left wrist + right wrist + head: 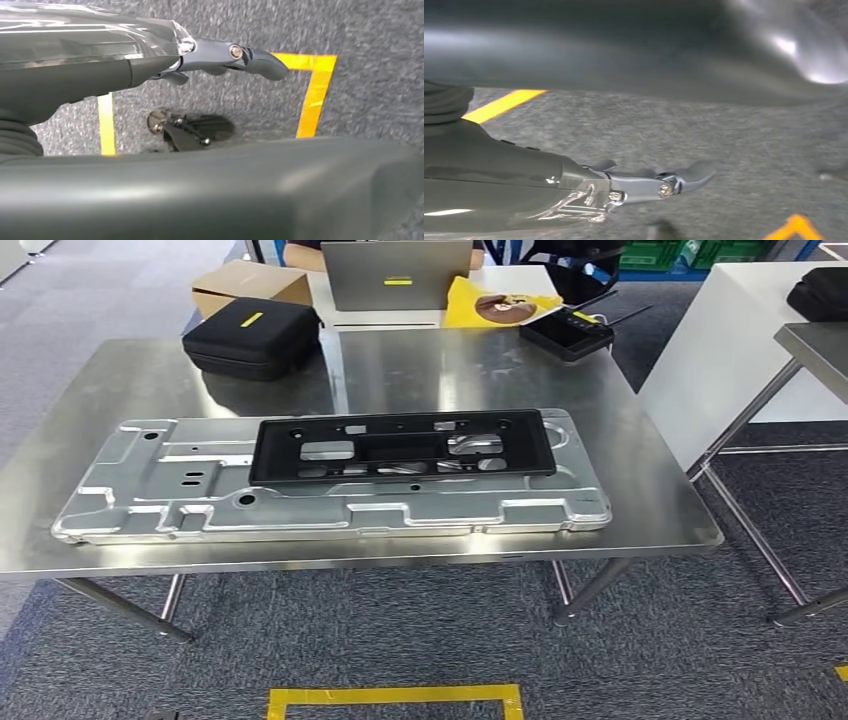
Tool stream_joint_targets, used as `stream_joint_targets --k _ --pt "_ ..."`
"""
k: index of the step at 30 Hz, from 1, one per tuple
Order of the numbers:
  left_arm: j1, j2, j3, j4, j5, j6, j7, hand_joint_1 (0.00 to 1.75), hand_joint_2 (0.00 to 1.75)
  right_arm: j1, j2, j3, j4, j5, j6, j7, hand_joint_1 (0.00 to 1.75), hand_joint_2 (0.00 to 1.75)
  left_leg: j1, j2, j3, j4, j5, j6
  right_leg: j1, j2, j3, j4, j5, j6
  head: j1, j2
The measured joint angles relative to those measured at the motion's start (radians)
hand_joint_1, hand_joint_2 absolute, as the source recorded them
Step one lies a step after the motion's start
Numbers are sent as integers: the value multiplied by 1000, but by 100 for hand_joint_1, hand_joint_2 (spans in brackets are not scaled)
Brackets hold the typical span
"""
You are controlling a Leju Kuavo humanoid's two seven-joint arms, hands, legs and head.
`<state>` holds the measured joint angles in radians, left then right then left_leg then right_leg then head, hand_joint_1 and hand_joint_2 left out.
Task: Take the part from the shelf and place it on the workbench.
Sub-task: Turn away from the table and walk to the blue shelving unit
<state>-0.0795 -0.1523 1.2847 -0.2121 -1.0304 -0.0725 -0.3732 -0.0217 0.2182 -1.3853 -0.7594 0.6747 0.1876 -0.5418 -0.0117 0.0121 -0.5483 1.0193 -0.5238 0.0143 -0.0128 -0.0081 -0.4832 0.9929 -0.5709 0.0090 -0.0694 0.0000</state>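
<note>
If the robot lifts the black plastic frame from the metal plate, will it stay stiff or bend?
The black plastic frame is long, thin and full of cut-outs, so it probably flexes if lifted by one end. It looks light for its size. It lies flat on the shiny stamped metal plate, so a push would likely make it slide, not tip.

No text, label or number is legible on anything here.

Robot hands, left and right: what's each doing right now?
Left robot hand: open, fingers out straight, holding nothing.
Right robot hand: open, holding nothing.
</note>
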Motion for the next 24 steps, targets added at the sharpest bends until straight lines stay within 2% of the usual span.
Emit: stream_joint_targets --k 1,2,4,5,6,7,8,10,11,12,15,16,17,18,20,21,22,23,24 --pt "0 0 1 0 0 0 1 0 0 -3 -7 -2 31 12 -17 6 0 0 1 -1 -6 12 -15 -6 -2 -2 -6 -2 7 -7 -1 0" --pt "0 0 2 0 -1 0 2 0 0 -6 -13 -4 61 25 -34 12 0 0 3 -3 -17 41 -45 -13 -5 -4 -15 -3 16 -13 -1 0" --pt "0 0 3 0 -2 0 4 0 0 -11 -23 -4 113 50 -61 26 0 0 10 -4 -55 153 -130 -25 -5 -6 -38 -1 31 -20 -3 0" --pt "0 0 4 0 -2 0 4 0 0 -12 -27 -4 136 60 -71 32 0 0 13 -4 -71 213 -163 -30 -5 -7 -51 2 38 -20 -3 0" --pt "1 0 5 0 -3 0 4 0 0 -13 -30 -4 157 70 -80 38 0 0 15 -4 -75 250 -180 -32 -4 -8 -64 5 45 -19 -3 0" --pt "2 0 6 0 -4 0 5 0 0 -14 -33 -4 175 78 -87 43 0 0 16 -4 -60 250 -179 -34 -4 -9 -75 9 51 -17 -3 0" --pt "2 0 6 0 -4 0 5 0 0 -14 -34 -4 193 86 -93 49 0 0 17 -4 -24 208 -160 -33 -4 -9 -86 12 58 -15 -3 0" --pt "-1 0 6 0 -8 0 5 0 0 -17 -37 -4 225 103 -105 61 0 0 16 -5 78 53 -111 -27 -4 -8 -101 17 70 -9 -3 0" --pt "-3 0 6 0 -9 0 5 0 0 -19 -38 -4 241 113 -112 68 0 0 15 -5 115 -11 -95 -22 -2 -8 -107 18 77 -5 -2 0" --pt "-5 0 6 0 -10 0 4 0 0 -20 -40 -3 255 122 -120 75 0 0 13 -6 134 -48 -87 -16 -2 -8 -111 19 84 1 -2 0" --pt "-4 -2 7 0 -12 0 5 0 0 -24 -46 -2 296 146 -147 101 0 0 9 -4 124 -55 -70 4 -4 -7 -119 19 102 19 -2 0" --pt "-4 -3 7 0 -12 0 5 0 0 -24 -48 -2 309 153 -156 111 0 0 10 -2 116 -55 -61 12 -5 -5 -123 26 90 24 -1 0" --pt "-5 -4 7 0 -13 0 5 0 0 -24 -51 -2 321 160 -163 120 0 0 11 0 106 -56 -50 20 -6 -3 -131 47 59 26 -1 0" --pt "-7 -5 7 0 -13 0 5 0 0 -24 -54 -1 332 167 -169 129 0 0 12 2 94 -57 -39 26 -7 0 -144 87 13 28 0 0" --pt "-7 -7 7 0 -13 0 5 0 0 -27 -60 2 353 181 -182 148 0 0 9 3 65 -54 -18 32 -7 2 -172 212 -83 30 0 0" --pt "-7 -7 7 0 -14 0 5 0 0 -28 -63 4 362 189 -187 158 0 0 7 4 49 -51 -8 33 -7 2 -178 267 -105 32 1 0" --pt "-7 -8 7 0 -15 0 5 0 0 -28 -66 5 371 195 -193 168 0 0 7 5 32 -46 2 32 -7 2 -171 297 -103 34 1 0" --pt "-7 -8 7 0 -16 0 5 0 0 -29 -68 6 380 201 -199 177 0 0 6 6 15 -40 9 31 -7 2 -147 290 -81 36 1 0" --pt "-7 -8 7 0 -18 0 5 0 0 -29 -70 8 387 207 -204 186 0 0 6 6 -1 -33 15 29 -7 2 -105 245 -53 36 1 0"
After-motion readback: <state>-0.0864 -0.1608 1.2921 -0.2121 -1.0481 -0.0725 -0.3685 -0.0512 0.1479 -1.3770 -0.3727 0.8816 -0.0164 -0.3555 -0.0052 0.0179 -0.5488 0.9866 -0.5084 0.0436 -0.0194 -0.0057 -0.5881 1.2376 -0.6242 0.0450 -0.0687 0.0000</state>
